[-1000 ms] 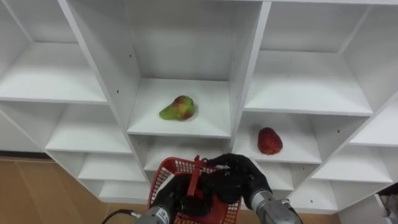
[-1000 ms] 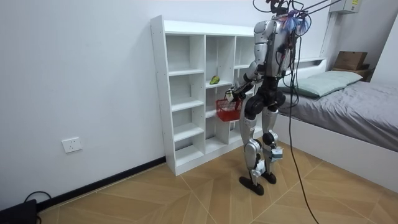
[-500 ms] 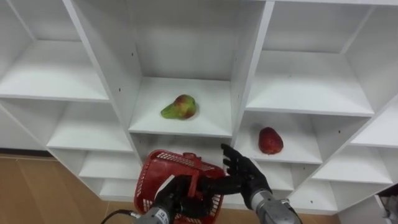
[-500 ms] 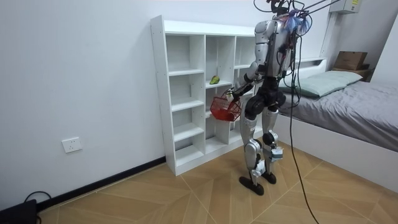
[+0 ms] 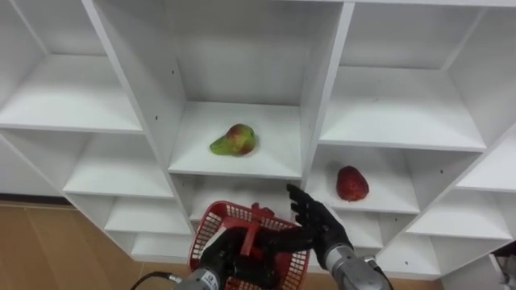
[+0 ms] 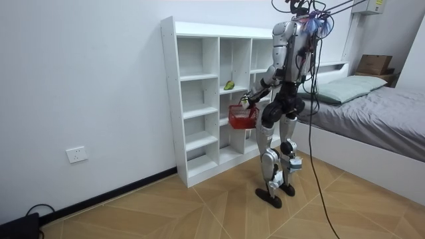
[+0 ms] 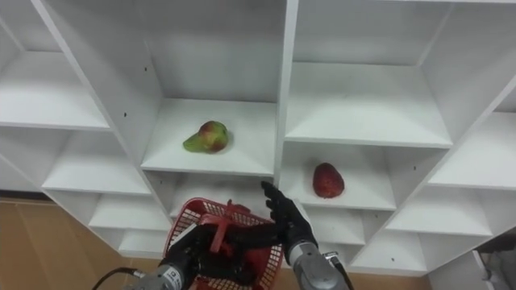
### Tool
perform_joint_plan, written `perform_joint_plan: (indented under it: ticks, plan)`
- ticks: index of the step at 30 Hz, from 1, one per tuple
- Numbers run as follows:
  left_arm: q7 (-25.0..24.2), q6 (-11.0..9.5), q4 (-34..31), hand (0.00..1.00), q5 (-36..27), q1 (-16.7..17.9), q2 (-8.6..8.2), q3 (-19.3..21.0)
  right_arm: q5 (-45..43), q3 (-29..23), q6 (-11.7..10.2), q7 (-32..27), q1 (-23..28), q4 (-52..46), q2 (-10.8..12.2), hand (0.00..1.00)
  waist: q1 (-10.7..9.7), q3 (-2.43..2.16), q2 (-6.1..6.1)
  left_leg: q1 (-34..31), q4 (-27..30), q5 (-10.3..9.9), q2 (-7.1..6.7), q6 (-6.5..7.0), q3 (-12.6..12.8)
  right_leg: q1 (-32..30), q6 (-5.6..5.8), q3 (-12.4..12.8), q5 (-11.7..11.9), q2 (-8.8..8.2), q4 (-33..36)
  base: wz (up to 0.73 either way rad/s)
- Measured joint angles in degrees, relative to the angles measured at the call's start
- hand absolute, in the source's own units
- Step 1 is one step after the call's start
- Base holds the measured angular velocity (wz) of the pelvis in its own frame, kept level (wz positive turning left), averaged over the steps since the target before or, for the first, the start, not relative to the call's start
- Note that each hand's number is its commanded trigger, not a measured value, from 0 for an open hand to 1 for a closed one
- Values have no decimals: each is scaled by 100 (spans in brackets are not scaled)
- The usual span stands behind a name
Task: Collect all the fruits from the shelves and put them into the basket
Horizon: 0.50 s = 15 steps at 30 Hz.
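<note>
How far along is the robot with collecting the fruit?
Done: it stands at the white closet with the red basket held up, left hand curled round its handle. In hand: the right hand is open beside the basket, below the fruit. Left: both picks; the green-red pear lies in the middle compartment, the red fruit in the one to its lower right.

A plain white wall (image 6: 93, 73) meets a herringbone wooden floor (image 6: 199, 209) along a dark skirting board (image 6: 119, 192). The white open-shelved closet (image 6: 192, 99) stands against that wall — a socket (image 6: 76, 155) sits low beside it. At the room view's right lies a bed (image 6: 385, 116) with a grey cover.
</note>
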Motion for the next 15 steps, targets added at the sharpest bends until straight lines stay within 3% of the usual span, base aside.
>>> perform_joint_plan:
  ticks: [9,15]
  plan:
    - [11,-10,-6,100,3,2,57,239,-378,-7,83,458,20,-288,-147,0,55,-5,-6,-5,-2,3,-12,5,-12,-5,14,-22,-9,-13,4,0]
    - [1,-101,265,100,3,-1,72,241,-842,-9,335,645,24,-550,-294,0,82,-13,-20,-4,-4,3,-9,5,12,-33,13,64,-9,-2,26,-5]
